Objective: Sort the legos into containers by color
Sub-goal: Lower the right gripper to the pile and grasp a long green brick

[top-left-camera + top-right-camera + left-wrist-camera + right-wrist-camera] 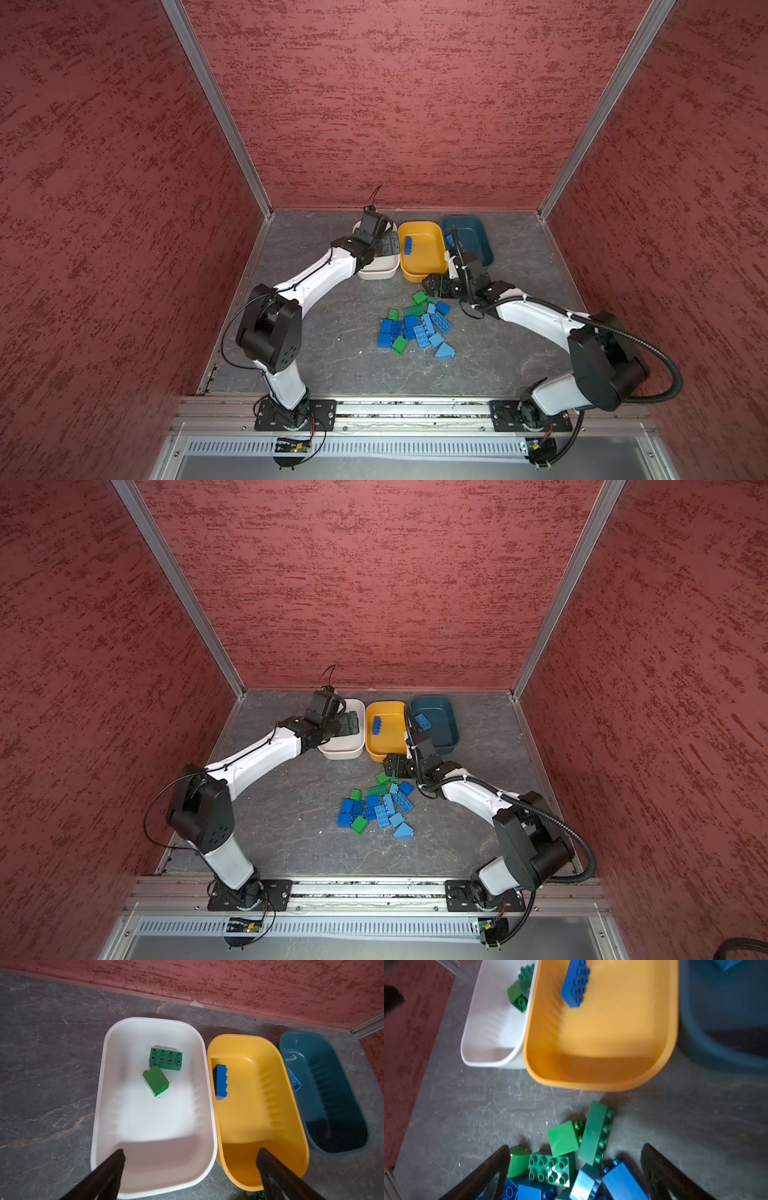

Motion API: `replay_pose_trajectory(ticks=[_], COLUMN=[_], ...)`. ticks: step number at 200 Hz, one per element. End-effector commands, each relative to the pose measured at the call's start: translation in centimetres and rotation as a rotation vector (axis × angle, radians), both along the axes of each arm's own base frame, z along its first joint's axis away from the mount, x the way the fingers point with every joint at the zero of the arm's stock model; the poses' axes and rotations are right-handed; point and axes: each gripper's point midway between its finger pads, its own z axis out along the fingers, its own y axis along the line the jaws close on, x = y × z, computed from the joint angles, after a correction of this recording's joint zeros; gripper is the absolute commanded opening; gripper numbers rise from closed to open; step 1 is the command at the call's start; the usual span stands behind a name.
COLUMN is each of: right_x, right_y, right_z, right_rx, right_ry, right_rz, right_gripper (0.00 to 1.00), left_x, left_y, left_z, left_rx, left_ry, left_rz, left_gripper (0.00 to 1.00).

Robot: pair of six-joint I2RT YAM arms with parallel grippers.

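Hovering over the white container [99, 1088], the left claw [191, 1153] stands spread wide with nothing between its fingers. The white container sits just beside the yellow container [239, 1035], on the left arm's side. The teal container [332, 1095] sits just beside the yellow container on the opposite side.

The left wrist view shows two items inside the white container: a long green brick [165, 1058], studs up, and a short green brick [155, 1080] on its side, touching it. In both top views the left arm [316, 274] covers these two.

A dark blue brick [220, 1081] lies in the yellow container, on the side nearest the white container. A light blue brick [423, 721] lies in the teal container. It is plain in a top view, while the left wrist view shows only part of it past the rim.

The right claw [576, 1148] is also spread wide and empty, near the front rim of the yellow container. The right wrist view, though blurred, shows green bricks [596, 1134] below it. Only the top views show the whole pile [415, 328] of green, dark blue and light blue bricks, on the counter [316, 353] in front of the yellow container.
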Motion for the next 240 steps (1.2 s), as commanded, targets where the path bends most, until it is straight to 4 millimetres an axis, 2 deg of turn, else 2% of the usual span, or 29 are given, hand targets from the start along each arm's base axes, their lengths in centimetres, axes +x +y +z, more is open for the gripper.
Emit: replay_pose_trajectory(ticks=[1, 24, 48, 79, 122, 156, 177, 227, 240], right_x=[-0.8, -1.3, -1.0, 0.7, 2.0, 2.5, 2.3, 1.2, 1.0], right_y=[-1.0, -1.4, -1.5, -1.0, 0.4, 0.5, 0.2, 0.1, 0.2], right_z=[-1.0, -1.5, -1.4, -1.5, -2.8, -4.4, -5.6, -7.0, -7.0], right_rx=[-0.063, -0.104, -0.111, -0.145, -0.175, -0.227, -0.278, -0.334, -0.339], right_ry=[0.01, 0.017, -0.008, -0.022, -0.001, 0.019, 0.047, 0.075, 0.073], right_rz=[-0.088, -0.138, -0.152, -0.169, -0.128, -0.126, -0.13, -0.107, -0.098], right_gripper=[0.98, 0.9, 0.79, 0.55, 0.45, 0.39, 0.32, 0.33, 0.27], left_x=[-1.3, -3.3, -4.7, -5.1, -4.8, -4.7, -4.8, -4.8, -4.7], left_y=[0.6, 0.8, 1.7, 2.6, 2.4, 2.1, 2.1, 2.2, 2.1], left_z=[0.8, 0.9, 0.6, 0.2, -0.1, -0.4, -0.5, -0.6, -0.6], left_rx=[-0.038, -0.066, -0.067, -0.062, -0.053, -0.056, -0.056, -0.054, -0.053], left_ry=[-0.049, -0.074, -0.095, -0.092, -0.081, -0.065, -0.06, -0.055, -0.053], left_rz=[0.047, 0.044, 0.075, 0.109, 0.102, 0.101, 0.101, 0.104, 0.102], left_gripper=[0.99, 1.0, 1.0, 1.0, 1.0, 1.0, 0.99, 0.99, 0.99])
